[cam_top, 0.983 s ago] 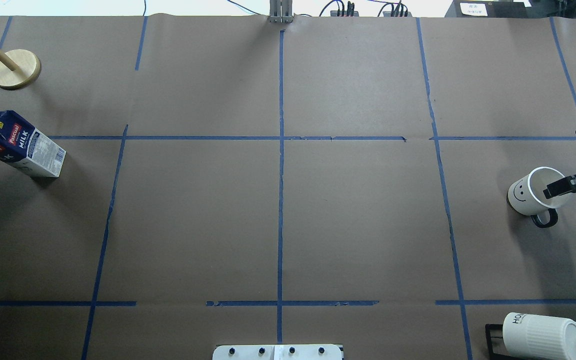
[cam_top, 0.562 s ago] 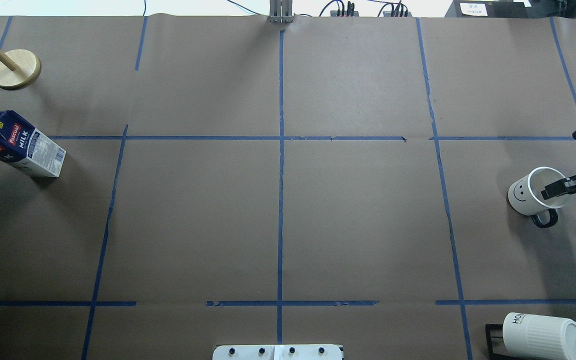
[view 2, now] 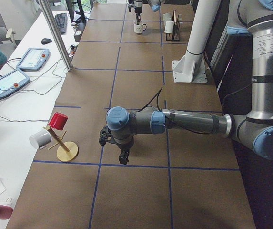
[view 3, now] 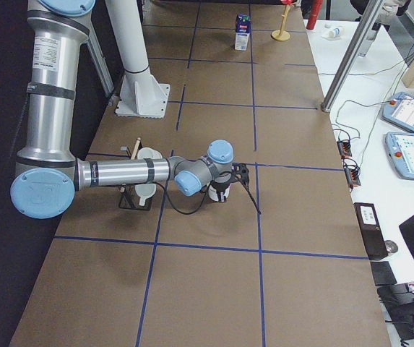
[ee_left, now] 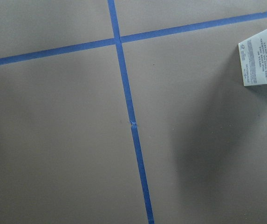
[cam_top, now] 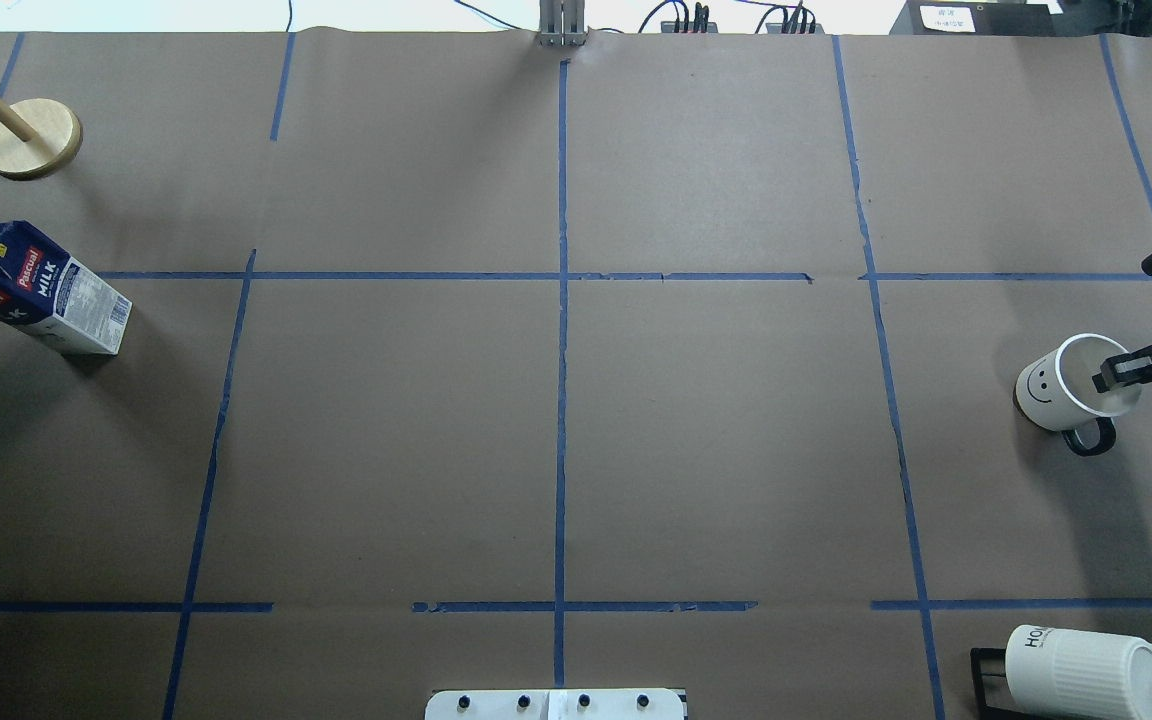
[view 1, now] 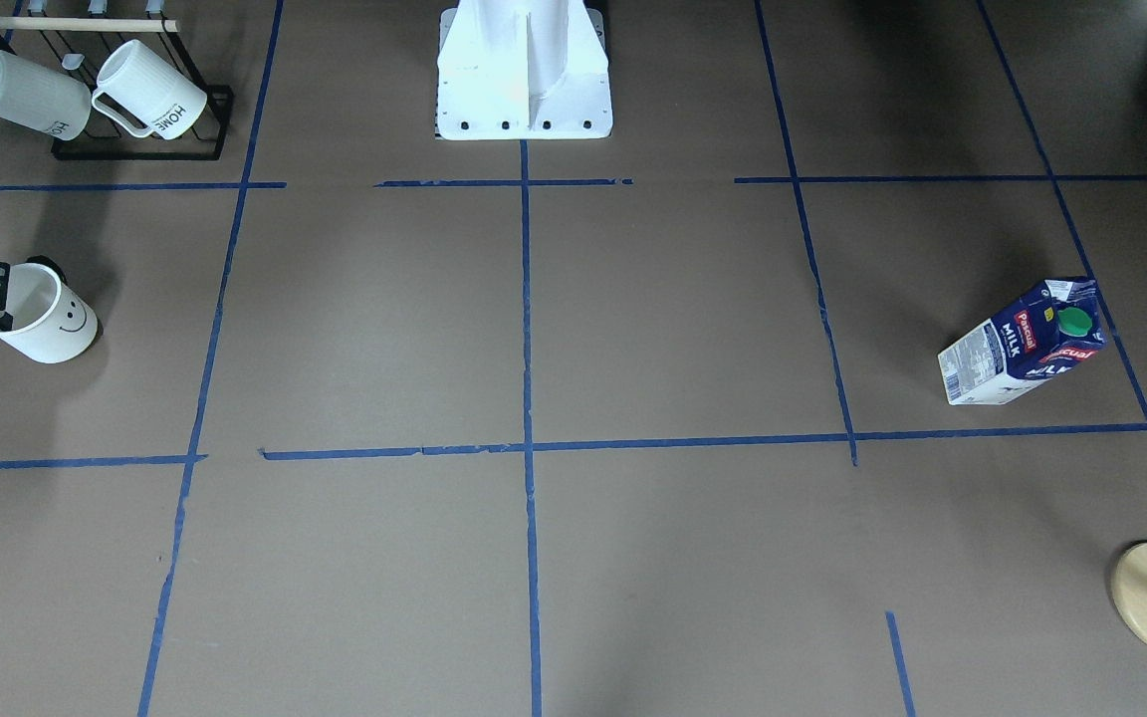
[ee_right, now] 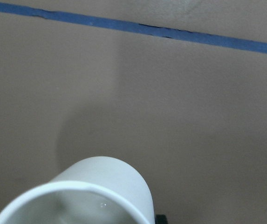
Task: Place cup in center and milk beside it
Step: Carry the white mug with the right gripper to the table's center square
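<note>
The cup [cam_top: 1061, 385], white with a smiley face and black handle, stands upright in the right-hand cell; it also shows in the front view [view 1: 41, 324]. My right gripper [cam_top: 1121, 368] is over its rim with one finger inside the cup and is closed on the rim; the other finger is not clearly seen. The milk [cam_top: 36, 290] stands at the far left, also in the front view [view 1: 1022, 344]. My left gripper [view 2: 122, 155] shows only in the left side view, high over the table; I cannot tell whether it is open. The center [cam_top: 716, 440] holds nothing.
A wooden peg stand [cam_top: 31, 138] is at the back left, behind the milk. A black rack with ribbed HOME mugs [cam_top: 1081, 670] sits at the near right. The robot's white base [view 1: 524, 70] is at the near middle edge.
The right gripper's finger inside the cup has shifted slightly to the right, toward the cup's wall. The cup and the milk have not moved.
</note>
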Motion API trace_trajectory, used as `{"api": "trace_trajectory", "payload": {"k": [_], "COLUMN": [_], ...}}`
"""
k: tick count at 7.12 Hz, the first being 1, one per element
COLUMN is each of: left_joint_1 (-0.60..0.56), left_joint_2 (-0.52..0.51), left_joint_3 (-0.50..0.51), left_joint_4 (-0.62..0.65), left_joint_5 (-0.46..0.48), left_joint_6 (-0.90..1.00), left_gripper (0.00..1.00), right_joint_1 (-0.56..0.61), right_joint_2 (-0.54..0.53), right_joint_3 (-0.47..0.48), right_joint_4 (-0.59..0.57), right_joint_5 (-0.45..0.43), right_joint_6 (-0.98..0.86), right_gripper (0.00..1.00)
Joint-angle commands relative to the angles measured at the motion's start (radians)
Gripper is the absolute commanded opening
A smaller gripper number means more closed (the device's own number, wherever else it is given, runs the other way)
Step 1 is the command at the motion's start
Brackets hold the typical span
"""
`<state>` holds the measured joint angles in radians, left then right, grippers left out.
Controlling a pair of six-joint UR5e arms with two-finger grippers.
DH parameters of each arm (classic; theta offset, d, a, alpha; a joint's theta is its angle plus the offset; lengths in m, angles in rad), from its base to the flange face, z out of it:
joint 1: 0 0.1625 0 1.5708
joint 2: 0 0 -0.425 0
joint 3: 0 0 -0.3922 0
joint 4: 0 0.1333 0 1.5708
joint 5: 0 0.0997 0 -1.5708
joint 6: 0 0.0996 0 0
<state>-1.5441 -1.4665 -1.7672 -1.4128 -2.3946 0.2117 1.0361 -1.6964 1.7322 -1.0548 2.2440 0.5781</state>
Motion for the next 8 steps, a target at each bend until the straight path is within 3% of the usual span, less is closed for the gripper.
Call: {"api": "trace_trajectory", "payload": {"k": [1,4,5,6,7,8], "left_joint_1": [0.001,0.001,0.001,0.002,0.001,0.001], "left_joint_2": [0.000,0.000,-0.002,-0.002,-0.002,-0.002], "left_joint_3": [0.000,-0.001,0.000,-0.001,0.000,0.000], "left_joint_4": [0.000,-0.001,-0.002,-0.002,-0.002,-0.002], "left_joint_5": [0.000,-0.002,-0.002,-0.002,-0.002,-0.002], "left_joint_6": [0.000,0.002,0.002,0.002,0.000,0.000], "left_gripper": [1.00,1.00,1.00,1.00,1.00,1.00], "right_joint_1": [0.001,-0.150,-0.241,-0.295,-0.326,-0.362], "right_joint_2": [0.132,0.503,0.621,0.799,0.883,0.880], "right_joint_3": [0.117,0.118,0.075,-0.088,-0.176,-0.186], "right_joint_4": [-0.257,-0.590,-0.634,-0.631,-0.626,-0.625], "right_joint_5": [0.016,-0.025,-0.123,-0.171,-0.188,-0.201], "right_joint_6": [0.102,0.332,0.465,0.603,0.632,0.649], "right_gripper": [0.00,0.00,0.00,0.00,0.00,0.00]}}
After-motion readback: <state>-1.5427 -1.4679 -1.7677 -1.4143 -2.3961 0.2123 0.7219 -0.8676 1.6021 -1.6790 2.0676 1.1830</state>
